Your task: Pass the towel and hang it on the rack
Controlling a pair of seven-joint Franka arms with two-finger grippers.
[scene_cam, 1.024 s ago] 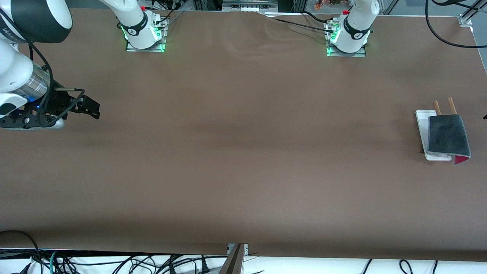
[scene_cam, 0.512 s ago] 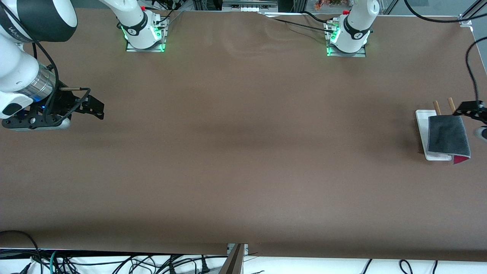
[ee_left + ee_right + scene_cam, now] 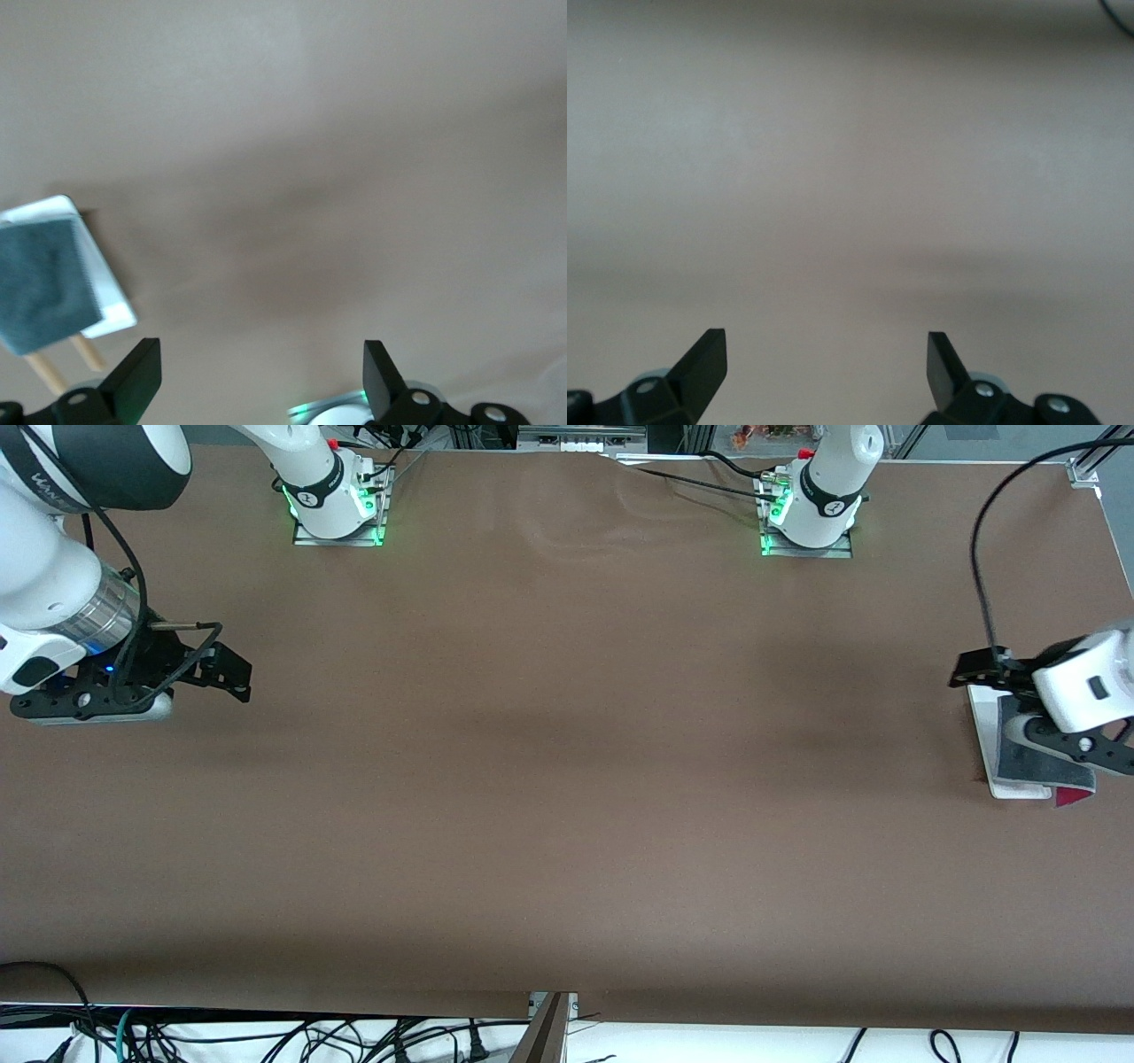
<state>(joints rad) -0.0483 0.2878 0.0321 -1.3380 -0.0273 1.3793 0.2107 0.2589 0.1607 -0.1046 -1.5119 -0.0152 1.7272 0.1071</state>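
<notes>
Towel point(image 3: 1021, 755) draped over rack point(image 3: 982, 707) to hang; left gripper point(image 3: 974, 666) above it, right gripper point(image 3: 232, 673) waiting over table point(image 3: 549, 779), both wide open, empty.

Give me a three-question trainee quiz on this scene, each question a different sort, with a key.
1. True or false: the towel hangs over the rack.
2. Which gripper is over the rack? A) left gripper B) right gripper C) neither
3. Fill in: both grippers' fingers are ____ and hold nothing.

Key: 1 true; the grey towel drapes over the rods above the white base, seen in the left wrist view too. 2 A; the right gripper is over bare table at the right arm's end. 3 open.
</notes>
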